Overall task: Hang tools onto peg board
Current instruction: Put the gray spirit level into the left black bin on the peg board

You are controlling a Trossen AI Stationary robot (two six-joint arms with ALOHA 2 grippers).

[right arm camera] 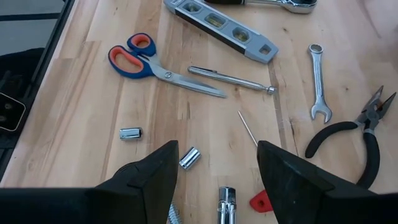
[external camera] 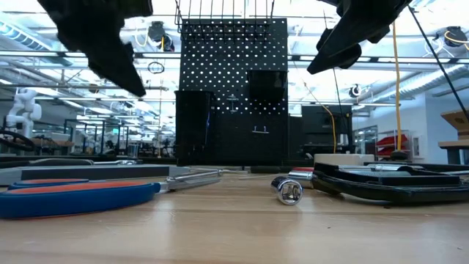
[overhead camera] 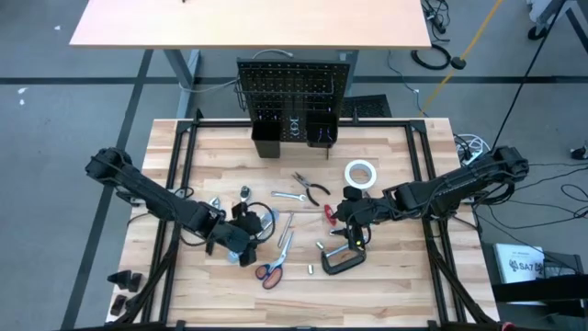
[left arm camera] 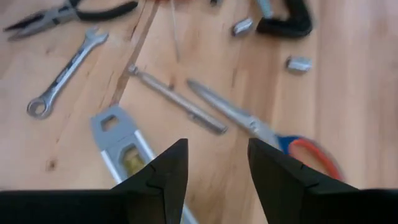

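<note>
The black peg board (overhead camera: pixel 294 92) stands upright at the table's far edge, with black bins along its foot. Tools lie flat on the wooden tabletop: orange-handled scissors (overhead camera: pixel 274 262), a silver spirit level (left arm camera: pixel 121 140), a wrench (left arm camera: pixel 65 74), dark-handled pliers (overhead camera: pixel 312 188), a red screwdriver (overhead camera: pixel 329 213), a black C-clamp (overhead camera: pixel 342 260) and a white tape roll (overhead camera: pixel 360 173). My left gripper (left arm camera: pixel 217 168) hangs open above the table, between the spirit level and the scissors (left arm camera: pixel 261 124). My right gripper (right arm camera: pixel 217 168) hangs open above small sockets (right arm camera: pixel 189 157) and the screwdriver's red handle (right arm camera: pixel 261 200).
A thin silver rod (left arm camera: pixel 177 99) lies between the level and the scissors. Loose sockets (left arm camera: pixel 298 63) lie near the C-clamp (left arm camera: pixel 286 18). A black frame (overhead camera: pixel 175 184) runs along the table's sides. Bare wood shows along the near edge and before the peg board.
</note>
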